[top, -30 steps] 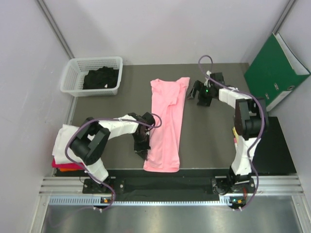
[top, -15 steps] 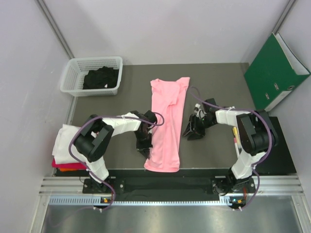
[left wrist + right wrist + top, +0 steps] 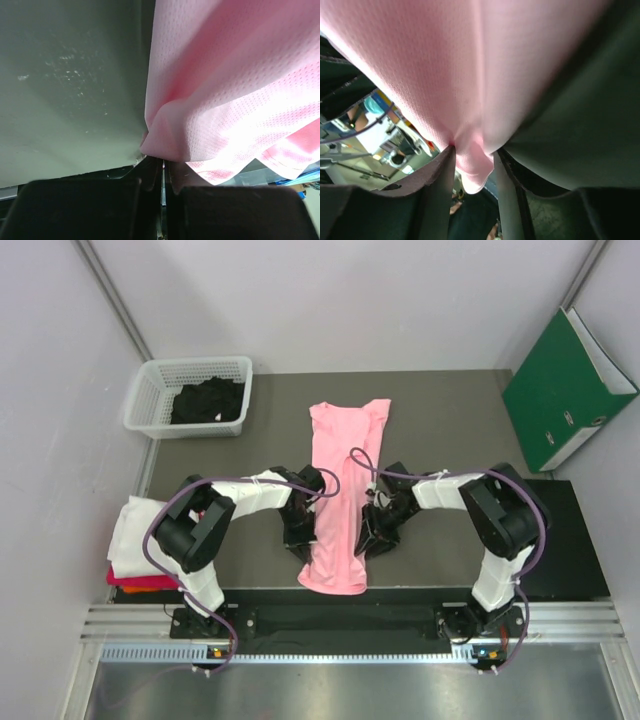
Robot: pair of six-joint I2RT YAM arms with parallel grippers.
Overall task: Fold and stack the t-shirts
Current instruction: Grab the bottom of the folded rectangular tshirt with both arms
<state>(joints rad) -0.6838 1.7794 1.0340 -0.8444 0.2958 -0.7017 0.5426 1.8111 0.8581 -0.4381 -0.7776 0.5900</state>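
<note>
The pink t-shirt [image 3: 342, 480] is lying as a long narrow strip down the middle of the worktop [image 3: 450, 430], one end reaching the near edge. Its left edge is being pinched by the left gripper [image 3: 300, 540], whose jaws are being pressed fully together on a small peak of cloth. Its right edge, directly opposite, is being clamped by the right gripper [image 3: 372, 536]. There the fingers [image 3: 442, 175] are still closing on a thick fold bunched between them. From above, both sets of fingertips can be seen at the shirt's edges. A white-topped stack of t-shirts [image 3: 135, 535] is sitting at the near left corner, partly screened by the left arm. A black t-shirt [image 3: 207, 400] is lying in the basket [image 3: 150, 420] at the far left corner.
</note>
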